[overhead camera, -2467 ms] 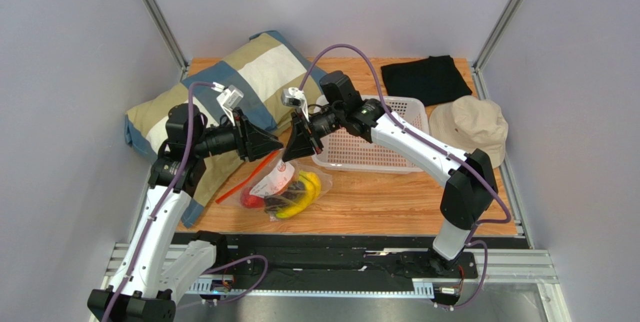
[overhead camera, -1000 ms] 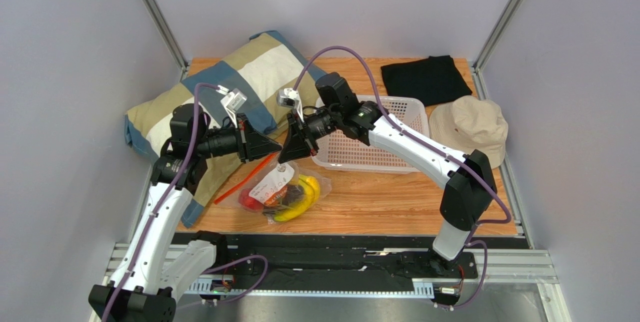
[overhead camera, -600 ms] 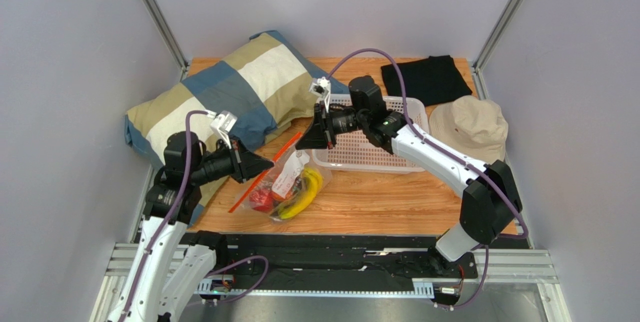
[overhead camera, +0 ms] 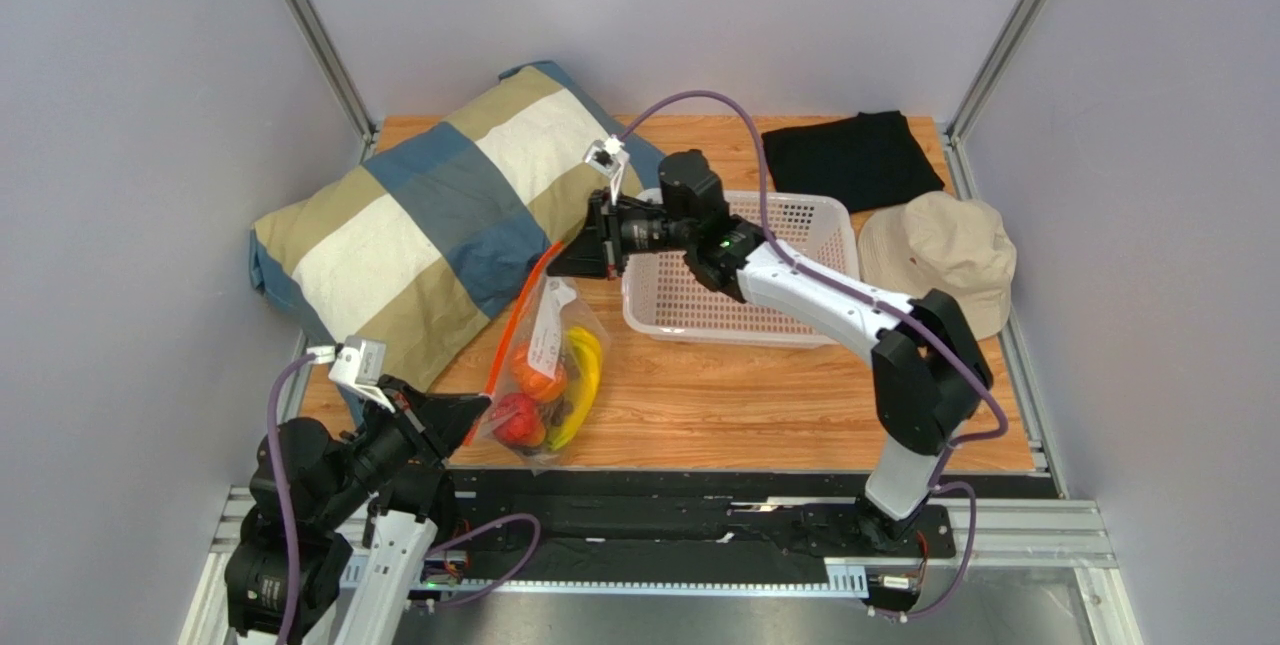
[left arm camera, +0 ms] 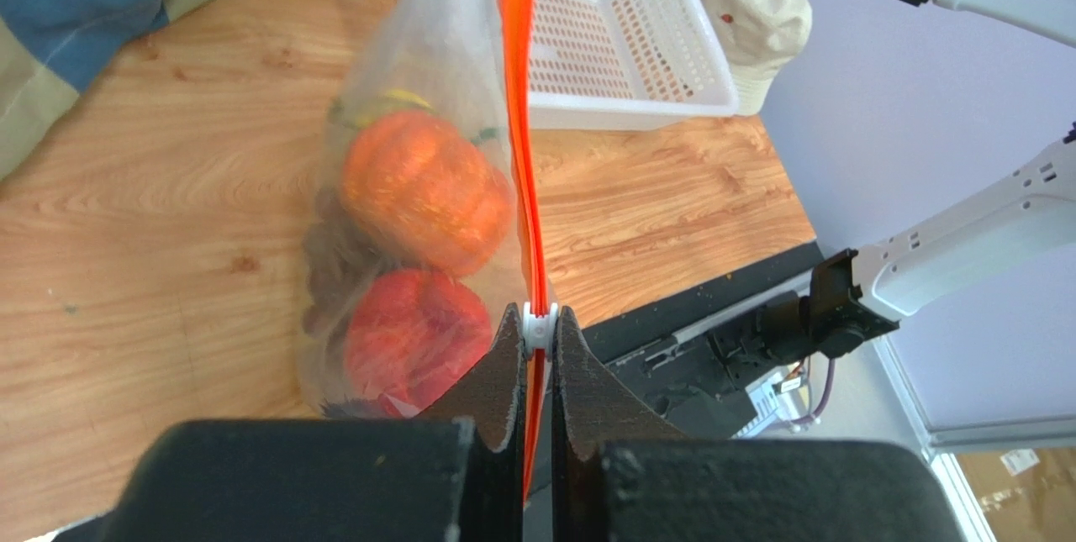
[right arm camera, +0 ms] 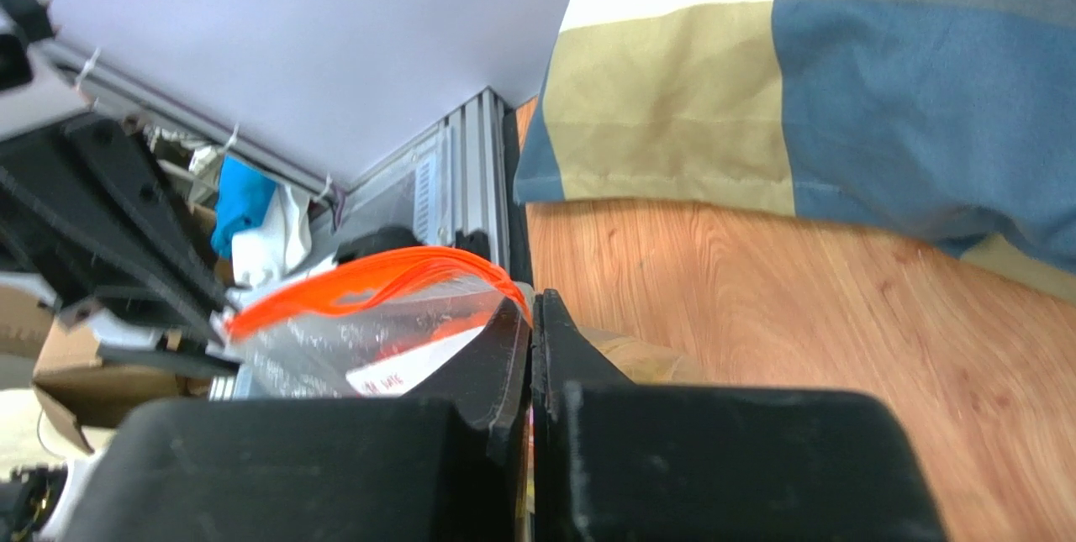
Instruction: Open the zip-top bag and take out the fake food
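The clear zip-top bag (overhead camera: 553, 360) hangs above the wooden table, stretched between both grippers along its orange-red zipper strip (overhead camera: 519, 330). Inside it I see an orange round fruit (overhead camera: 541, 375), a red fruit (overhead camera: 519, 420) and a yellow banana (overhead camera: 583, 375); the grapes are not clearly visible. My left gripper (overhead camera: 469, 408) is shut on the white zipper slider (left arm camera: 539, 323) at the near end of the strip (left arm camera: 515, 126), with the orange fruit (left arm camera: 423, 189) and the red fruit (left arm camera: 411, 340) just beyond. My right gripper (overhead camera: 571, 258) is shut on the bag's far end (right arm camera: 366, 328).
A striped pillow (overhead camera: 428, 218) lies at the far left, next to the bag. A white perforated basket (overhead camera: 736, 285) stands right of the right gripper. A black cloth (overhead camera: 854, 158) and a beige hat (overhead camera: 939, 255) lie at the far right.
My left gripper has pulled back to the near left edge along the zipper strip. My right gripper has moved away with the bag's other end. The bag is now stretched out lengthwise.
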You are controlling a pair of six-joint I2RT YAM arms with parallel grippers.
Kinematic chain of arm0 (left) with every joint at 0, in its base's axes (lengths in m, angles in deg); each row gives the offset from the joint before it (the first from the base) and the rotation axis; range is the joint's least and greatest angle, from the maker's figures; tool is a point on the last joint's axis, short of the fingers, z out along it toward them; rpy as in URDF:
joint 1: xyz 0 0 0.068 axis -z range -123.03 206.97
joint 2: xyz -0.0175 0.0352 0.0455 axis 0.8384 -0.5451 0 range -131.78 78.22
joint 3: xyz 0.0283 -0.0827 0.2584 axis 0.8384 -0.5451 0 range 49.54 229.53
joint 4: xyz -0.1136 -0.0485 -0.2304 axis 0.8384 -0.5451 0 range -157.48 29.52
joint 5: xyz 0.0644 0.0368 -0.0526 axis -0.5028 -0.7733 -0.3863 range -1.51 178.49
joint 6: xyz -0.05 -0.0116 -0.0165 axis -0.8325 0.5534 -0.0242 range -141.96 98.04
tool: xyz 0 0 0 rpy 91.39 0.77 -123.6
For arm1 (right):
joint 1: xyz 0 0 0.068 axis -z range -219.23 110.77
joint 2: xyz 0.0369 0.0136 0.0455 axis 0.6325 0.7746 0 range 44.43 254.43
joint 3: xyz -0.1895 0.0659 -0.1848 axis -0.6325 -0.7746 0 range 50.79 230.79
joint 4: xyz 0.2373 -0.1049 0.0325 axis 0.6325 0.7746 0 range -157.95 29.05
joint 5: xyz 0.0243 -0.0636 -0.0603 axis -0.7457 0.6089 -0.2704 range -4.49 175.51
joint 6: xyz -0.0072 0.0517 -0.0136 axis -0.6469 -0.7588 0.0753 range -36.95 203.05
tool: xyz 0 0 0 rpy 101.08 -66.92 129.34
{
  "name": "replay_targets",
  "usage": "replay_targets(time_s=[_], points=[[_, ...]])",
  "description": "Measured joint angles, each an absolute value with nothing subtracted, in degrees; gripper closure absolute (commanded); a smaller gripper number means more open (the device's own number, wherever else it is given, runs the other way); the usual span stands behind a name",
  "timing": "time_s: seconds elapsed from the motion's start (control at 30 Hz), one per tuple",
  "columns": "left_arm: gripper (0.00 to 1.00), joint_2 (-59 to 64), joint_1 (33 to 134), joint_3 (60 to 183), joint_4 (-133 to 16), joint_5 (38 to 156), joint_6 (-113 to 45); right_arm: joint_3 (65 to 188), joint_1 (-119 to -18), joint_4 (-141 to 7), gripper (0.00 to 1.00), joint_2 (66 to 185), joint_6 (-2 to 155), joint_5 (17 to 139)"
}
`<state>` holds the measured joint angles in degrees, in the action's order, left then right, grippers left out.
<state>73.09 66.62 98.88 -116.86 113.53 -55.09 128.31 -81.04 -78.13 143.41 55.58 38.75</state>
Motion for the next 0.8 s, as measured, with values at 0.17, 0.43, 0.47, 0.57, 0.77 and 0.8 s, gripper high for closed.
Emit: replay_targets(time_s=[0.17, 0.43, 0.47, 0.57, 0.77, 0.8], points=[[1.00, 73.4, 66.6, 97.8, -118.5, 113.9, -56.0, 135.0, -82.6, -80.6, 1.00, 151.2, 52.2, 43.7], [1.00, 72.7, 66.5, 89.5, -112.7, 120.3, -58.7, 145.0, -82.6, -79.0, 0.66, 159.7, 50.9, 46.3], [1.00, 72.7, 66.5, 88.6, -111.9, 120.6, -59.1, 145.6, -82.5, -77.7, 0.59, 159.9, 50.7, 46.6], [1.00, 72.1, 66.6, 86.6, -109.9, 122.4, -60.4, 148.8, -82.4, -69.5, 0.41, 159.9, 51.6, 50.3], [1.00, 66.7, 66.6, 85.9, -104.4, 125.4, -61.4, 150.8, -82.3, -47.2, 0.31, 156.2, 51.3, 65.5], [1.00, 66.2, 66.6, 85.8, -103.8, 125.7, -61.5, 150.8, -82.3, -44.1, 0.30, 155.4, 51.0, 67.8]])
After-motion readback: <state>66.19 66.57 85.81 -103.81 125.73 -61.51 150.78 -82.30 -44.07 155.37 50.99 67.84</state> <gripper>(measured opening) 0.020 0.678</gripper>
